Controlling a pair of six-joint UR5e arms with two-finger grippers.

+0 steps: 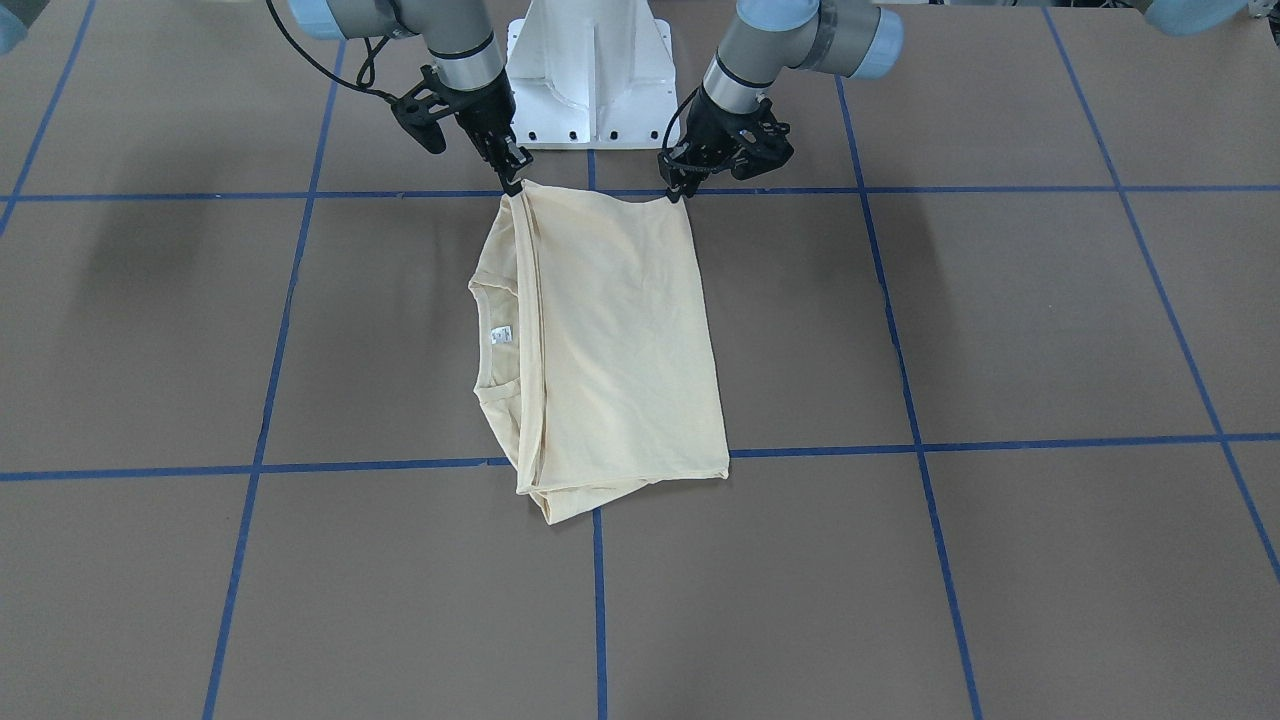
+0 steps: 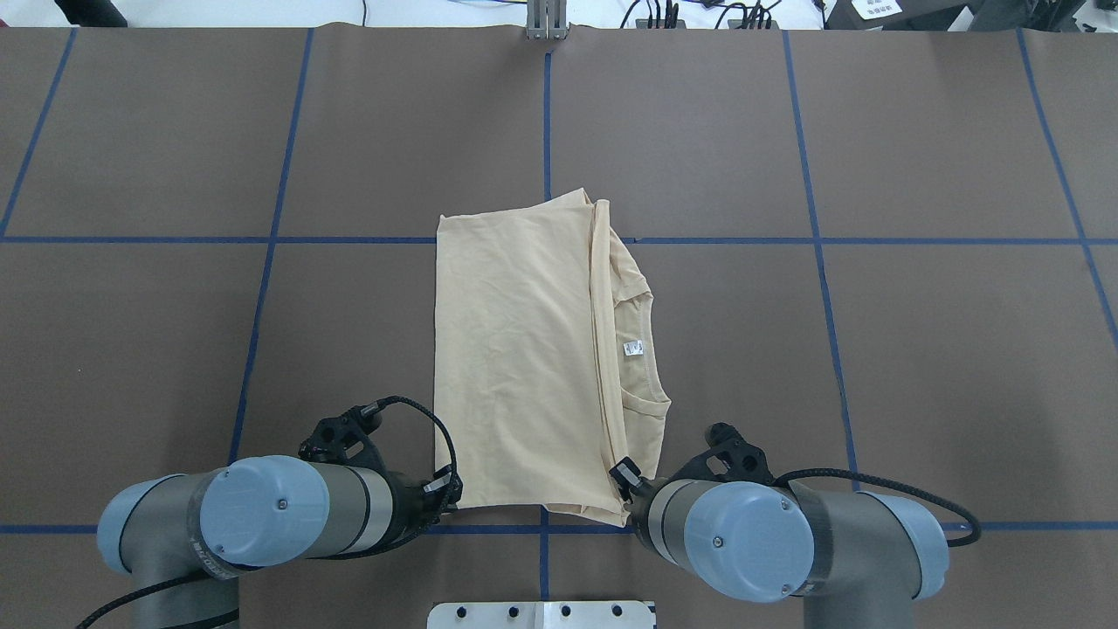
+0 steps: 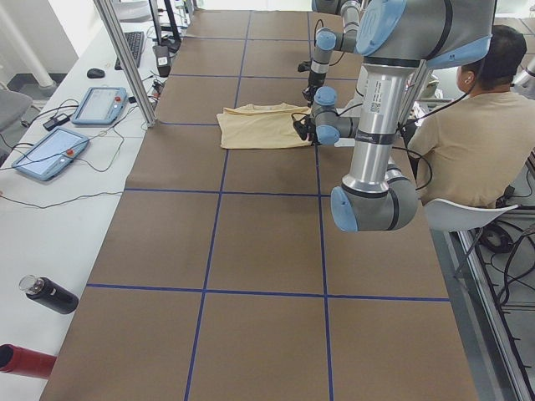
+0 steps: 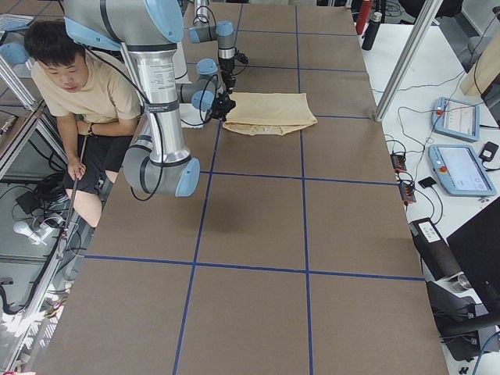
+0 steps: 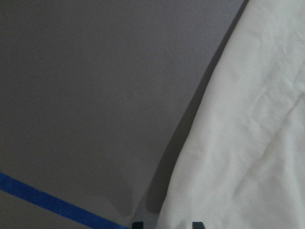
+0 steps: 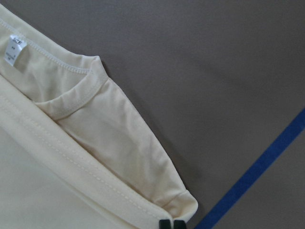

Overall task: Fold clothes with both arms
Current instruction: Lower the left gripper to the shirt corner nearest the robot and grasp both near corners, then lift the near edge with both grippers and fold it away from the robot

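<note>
Shirt: the pale yellow shirt is lying folded into a long rectangle in the middle of the brown table. One short end is sitting just in front of the white base.
Neckline: the collar and the small white label are peeking out along the long side toward the robot's right, and a folded panel is covering the rest.
Tape lines: the shirt's far end is crossing one blue line, and its near end is lying beside another.
Right gripper: the right gripper is reaching down to the near corner on the collar side. Its wrist view is showing the fingertips drawn almost together at that corner, so it is pinching the shirt.
Left gripper: the left gripper is touching the other near corner. Its fingertips are standing apart, with the shirt's edge lying between them, and the jaws are closing on it.
Arms: the left arm and the right arm are both bending low over the table's near edge.
Person: someone in a tan shirt is sitting behind the robot.
</note>
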